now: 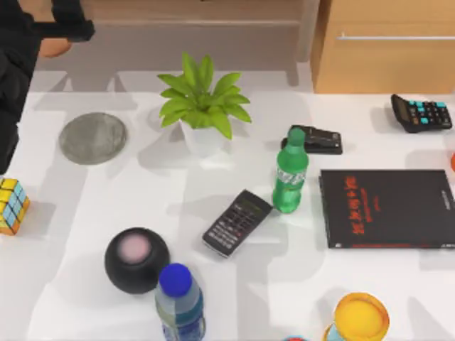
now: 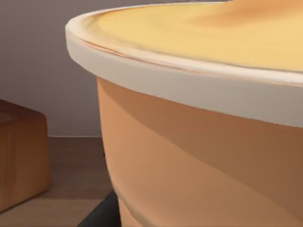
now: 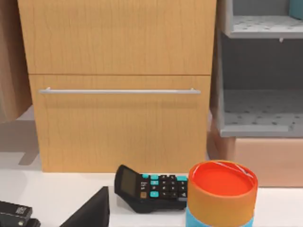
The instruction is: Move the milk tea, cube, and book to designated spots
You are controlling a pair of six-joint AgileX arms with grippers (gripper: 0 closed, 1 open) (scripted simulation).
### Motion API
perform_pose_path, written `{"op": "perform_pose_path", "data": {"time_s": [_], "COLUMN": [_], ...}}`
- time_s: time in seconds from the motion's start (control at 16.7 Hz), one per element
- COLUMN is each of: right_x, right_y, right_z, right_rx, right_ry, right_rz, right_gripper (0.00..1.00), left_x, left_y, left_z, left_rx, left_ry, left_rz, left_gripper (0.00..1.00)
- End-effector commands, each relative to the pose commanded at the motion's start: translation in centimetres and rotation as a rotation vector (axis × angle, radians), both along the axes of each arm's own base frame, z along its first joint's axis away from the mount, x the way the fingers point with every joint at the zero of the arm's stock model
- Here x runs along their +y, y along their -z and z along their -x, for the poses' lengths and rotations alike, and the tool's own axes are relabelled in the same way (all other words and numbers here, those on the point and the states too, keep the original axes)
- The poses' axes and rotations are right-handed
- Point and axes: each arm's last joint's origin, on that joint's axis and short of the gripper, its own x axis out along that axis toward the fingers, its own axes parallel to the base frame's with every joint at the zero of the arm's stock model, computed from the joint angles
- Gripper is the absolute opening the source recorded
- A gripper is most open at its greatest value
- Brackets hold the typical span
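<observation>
The milk tea [image 2: 199, 156], an orange-tan cup with a creamy top and white rim, sits very close in the left wrist view. In the top view the milk tea [image 1: 53, 47] shows as an orange patch under my black left arm at the far left, past the table's back edge. My left gripper [image 1: 60, 37] is shut on it. The cube [image 1: 11, 206] rests at the table's left edge, well in front of that gripper. The book lies on the table at the right.
A grey round coaster [image 1: 92, 138] lies back left. Across the table stand a potted plant [image 1: 202, 103], green bottle [image 1: 290, 174], remote [image 1: 237, 222], black speaker [image 1: 136, 260], blue-capped bottle [image 1: 179, 302], thin black book [image 1: 387, 209], calculator [image 1: 421, 112] and yellow-capped container [image 1: 361, 317].
</observation>
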Motion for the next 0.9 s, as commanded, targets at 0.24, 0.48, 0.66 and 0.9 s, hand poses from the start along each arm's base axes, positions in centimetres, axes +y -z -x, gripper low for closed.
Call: {"op": "perform_pose_path", "data": {"time_s": [0.24,0.48,0.66,0.9], "right_x": [0.0,0.0,0.0,0.0], "right_y": [0.0,0.0,0.0,0.0], "right_z": [0.0,0.0,0.0,0.0], "right_rx": [0.0,0.0,0.0,0.0], "right_ry": [0.0,0.0,0.0,0.0], "right_rz": [0.0,0.0,0.0,0.0], "right_gripper": [1.0,1.0,1.0,1.0], "left_x": [-1.9,-2.5,-2.5,-2.3], "left_y": [5.1,8.6,9.1,9.0], "left_z": [1.4,2.0,2.0,1.9], "left_rx": [0.045,0.081,0.086,0.082], "left_ry": [-0.002,-0.012,-0.014,-0.018], "left_rz": [-0.003,-0.014,-0.017,-0.017], "left_gripper": [0.0,0.0,0.0,0.0]}}
